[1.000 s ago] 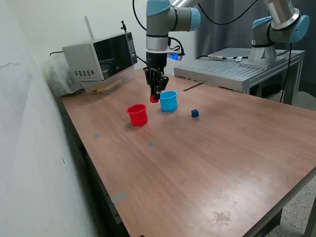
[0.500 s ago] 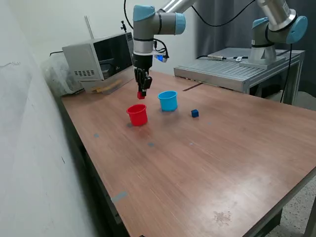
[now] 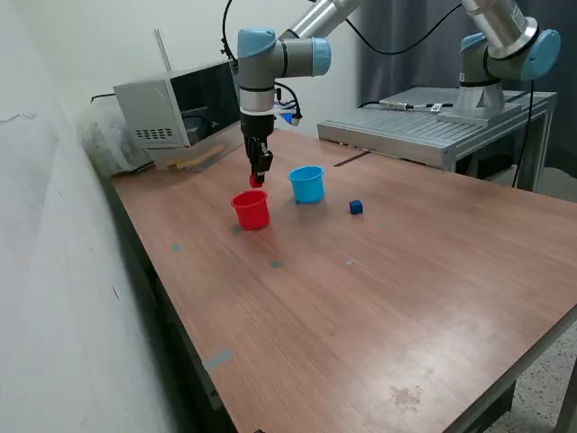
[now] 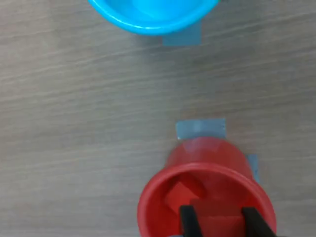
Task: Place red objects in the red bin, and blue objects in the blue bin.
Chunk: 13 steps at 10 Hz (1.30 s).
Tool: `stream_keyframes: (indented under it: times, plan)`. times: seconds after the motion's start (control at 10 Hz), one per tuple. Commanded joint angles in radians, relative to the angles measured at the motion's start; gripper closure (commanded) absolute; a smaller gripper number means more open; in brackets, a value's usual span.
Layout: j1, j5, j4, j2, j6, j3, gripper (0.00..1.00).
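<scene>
**Red cube held above the red cup**

At the exterior view's left, a microwave (image 3: 185, 110) sits at the far edge of the wooden table (image 3: 379, 298), against the wall. Just to its right the arm reaches down, and the gripper (image 3: 259, 179) hangs right over the red cup (image 3: 251, 210), jaws narrowed onto a red cube (image 3: 257, 181) pinched between the fingertips. In the wrist view the two dark fingers (image 4: 187, 223) frame that cube (image 4: 216, 224) directly above the cup's open mouth (image 4: 148, 197), and a second red cube (image 4: 179, 193) already lies tilted on the cup's floor. Bits of blue-grey tape (image 4: 201, 129) show on the table beside the red cup's base.

Further right stands the blue cup (image 3: 307, 184), upright, near the red cup but not touching it; whether anything lies inside it I cannot tell. Right of that, alone on the bare wood, sits one dark blue cube (image 3: 356, 207), apart from both cups. At the far right, the robot arm's base stands on a grey metal bench (image 3: 433, 126) behind the table
</scene>
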Motion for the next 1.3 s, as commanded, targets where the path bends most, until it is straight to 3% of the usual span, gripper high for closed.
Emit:
stream_keyframes:
  times: [0.0,0.6,0.7,1.2]
  plan:
    - [0.005,-0.003,-0.001,0.015,0.016,-0.010,1.00]
    - [-0.001,-0.005,-0.013,0.028,0.075,-0.038,1.00]
    - [-0.001,-0.005,-0.014,0.028,0.077,-0.039,0.00]
    - [0.001,-0.005,-0.011,0.030,0.089,-0.042,0.00]
